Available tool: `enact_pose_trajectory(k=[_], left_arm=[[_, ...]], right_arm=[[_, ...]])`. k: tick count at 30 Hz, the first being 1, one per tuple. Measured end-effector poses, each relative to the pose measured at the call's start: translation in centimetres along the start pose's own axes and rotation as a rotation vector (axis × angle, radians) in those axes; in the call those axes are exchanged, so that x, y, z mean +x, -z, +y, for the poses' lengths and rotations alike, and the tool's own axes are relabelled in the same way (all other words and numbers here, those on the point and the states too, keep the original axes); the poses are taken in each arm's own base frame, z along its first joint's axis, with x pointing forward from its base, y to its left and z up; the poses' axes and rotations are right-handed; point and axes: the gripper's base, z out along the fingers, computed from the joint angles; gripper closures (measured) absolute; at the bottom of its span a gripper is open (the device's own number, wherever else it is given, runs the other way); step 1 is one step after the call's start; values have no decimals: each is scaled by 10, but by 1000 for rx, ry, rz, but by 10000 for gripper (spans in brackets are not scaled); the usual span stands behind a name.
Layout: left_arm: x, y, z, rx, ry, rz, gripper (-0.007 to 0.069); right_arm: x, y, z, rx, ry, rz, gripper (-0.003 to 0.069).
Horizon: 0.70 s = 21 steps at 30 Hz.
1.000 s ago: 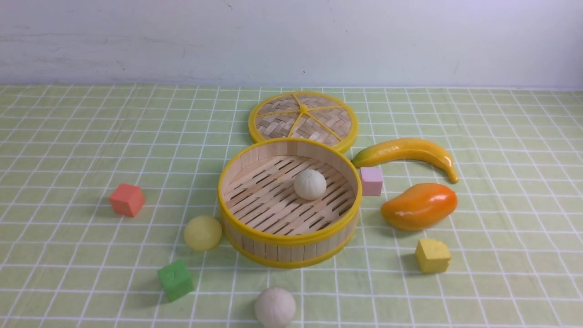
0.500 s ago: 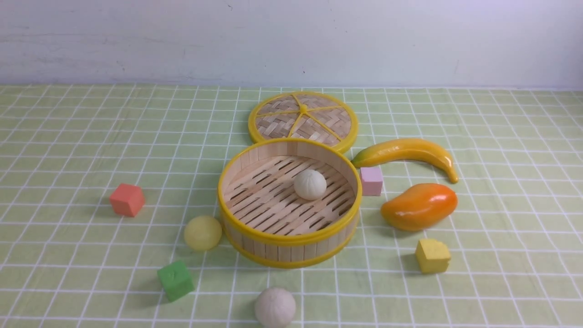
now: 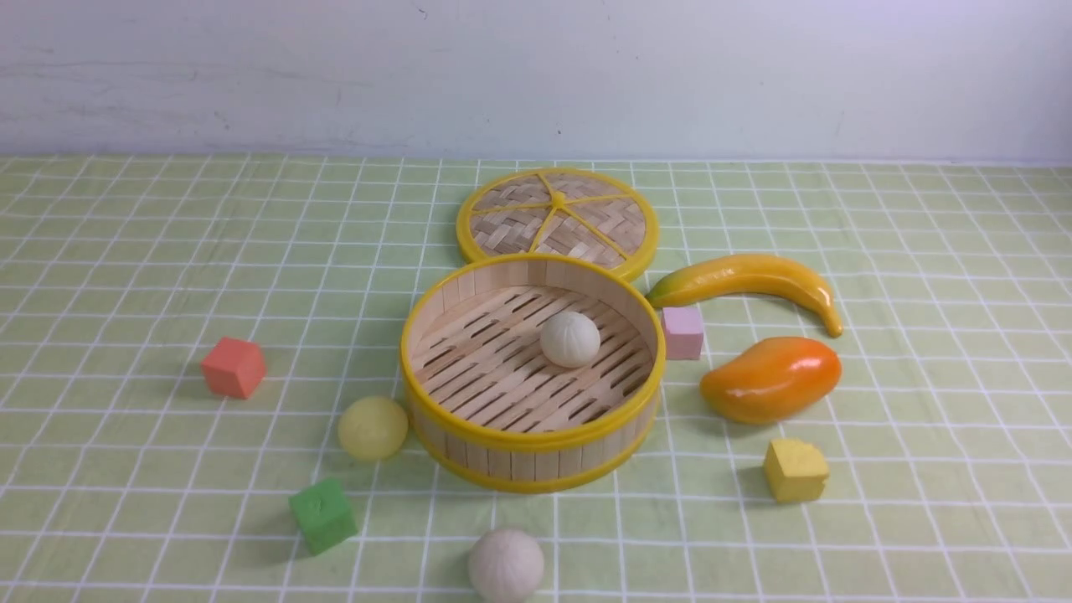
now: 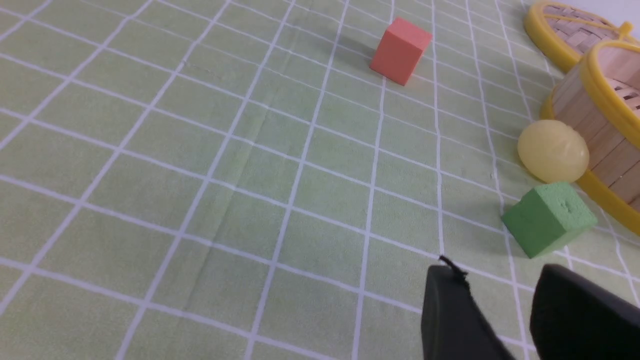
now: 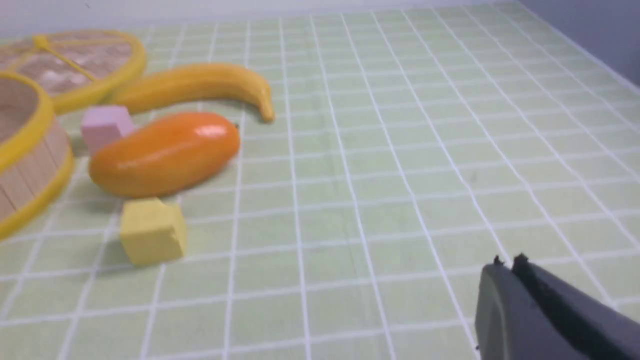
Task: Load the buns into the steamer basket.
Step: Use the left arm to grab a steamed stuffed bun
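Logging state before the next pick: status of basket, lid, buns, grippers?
steamer basket: uncovered, one bun inside
lid: off, flat on the cloth behind the basket
pleated bun: in the basket
yellow bun: outside, on the cloth
second pleated bun: outside, on the cloth
left gripper: open, empty
right gripper: shut, empty

Basket point(image 3: 533, 448): round, shallow, upright and open, with pale wooden staves, a slatted floor and yellow rims top and bottom.

Inside it, white bun point(image 3: 569, 338): pleated, resting on the slats a little right of centre, clear of the wall.

Yellow bun point(image 3: 373, 428): smooth, outside the basket, just beside its left wall. Possibly touching the wall; hard to tell.

Second white bun point(image 3: 506, 565): faintly ridged, also outside, in front of the basket and apart from it. Lower edge cut off by the front view's border.
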Motion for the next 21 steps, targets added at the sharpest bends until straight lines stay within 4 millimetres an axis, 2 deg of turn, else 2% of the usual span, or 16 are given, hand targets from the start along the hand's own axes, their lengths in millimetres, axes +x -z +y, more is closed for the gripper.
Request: enact_pose_trajectory(k=[1, 2, 21], left_arm=[[0, 0, 0, 0, 0, 0, 386], [0, 0, 0, 0, 0, -1, 386], [0, 0, 0, 0, 0, -1, 386]], right_arm=[[2, 0, 0, 3, -1, 5, 648], [13, -3, -1, 7, -1, 41, 646], [13, -3, 2, -38, 3, 29, 629]])
